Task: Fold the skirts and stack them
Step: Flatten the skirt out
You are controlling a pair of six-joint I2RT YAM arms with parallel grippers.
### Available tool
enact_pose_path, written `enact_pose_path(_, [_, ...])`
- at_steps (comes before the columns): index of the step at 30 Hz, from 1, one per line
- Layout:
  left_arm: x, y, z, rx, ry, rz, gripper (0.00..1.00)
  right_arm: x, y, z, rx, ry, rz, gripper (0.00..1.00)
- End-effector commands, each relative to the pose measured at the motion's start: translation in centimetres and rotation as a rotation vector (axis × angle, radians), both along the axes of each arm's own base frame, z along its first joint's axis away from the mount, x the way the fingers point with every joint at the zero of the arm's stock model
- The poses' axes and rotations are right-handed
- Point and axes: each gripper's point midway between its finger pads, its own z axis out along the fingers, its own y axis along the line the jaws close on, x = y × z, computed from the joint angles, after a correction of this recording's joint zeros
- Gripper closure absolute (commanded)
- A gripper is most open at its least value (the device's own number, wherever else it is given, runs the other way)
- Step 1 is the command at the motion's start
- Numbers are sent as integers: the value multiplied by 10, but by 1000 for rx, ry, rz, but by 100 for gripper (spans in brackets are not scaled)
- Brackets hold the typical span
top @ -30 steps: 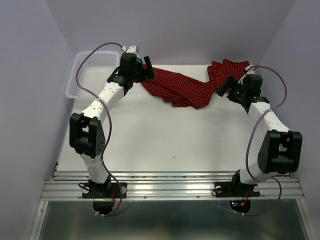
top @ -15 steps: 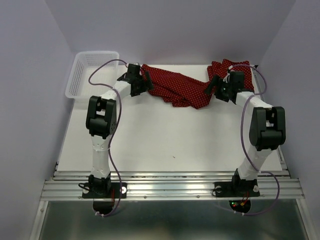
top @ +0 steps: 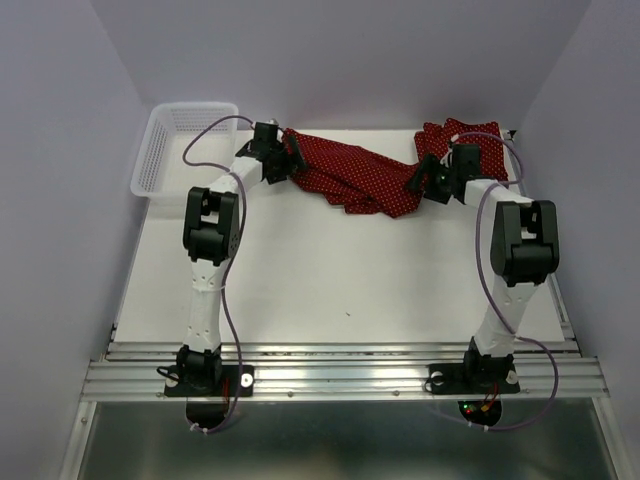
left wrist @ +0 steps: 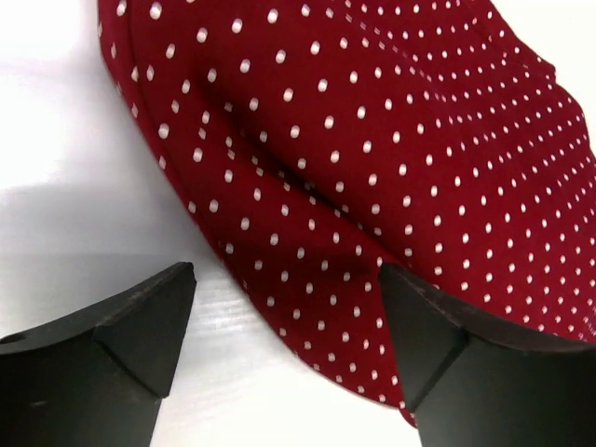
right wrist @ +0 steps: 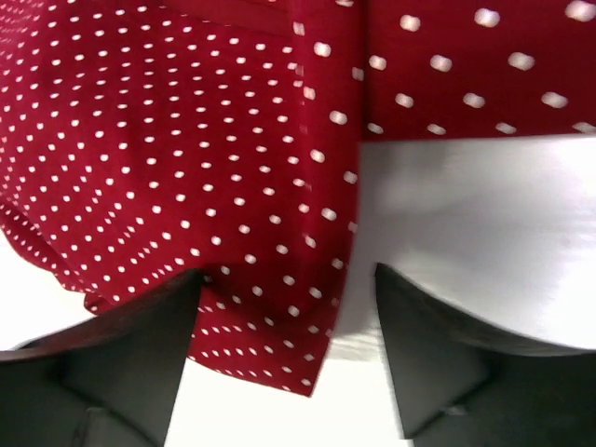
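Dotted skirt flat on bench, right of basket, long axis running sideways away from it. My left pincer open astride its basket-side hem; my right pincer open astride the hem farther from basket. Nothing gripped.

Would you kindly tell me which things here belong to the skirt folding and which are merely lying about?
Belonging to the job: dotted skirt spread along the far edge, its other end bunched at far right; left gripper and right gripper, each open at a hem.
Lying about: white lattice basket, far left corner.
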Motion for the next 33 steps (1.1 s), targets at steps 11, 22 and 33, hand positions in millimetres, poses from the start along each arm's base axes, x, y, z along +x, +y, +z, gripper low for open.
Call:
enact_pose_path(11, [22,14,124,36,-316,-17,100,35,12,101,-59,-285,57,99])
enact_pose_path(22, [-126,76,349,197,-868,28,100,-56,-34,290,-287,-679,-93,99])
enact_pose_path(33, [-271,102,431,76,-1144,63,100,-167,-43,391,-315,-895,-125,97])
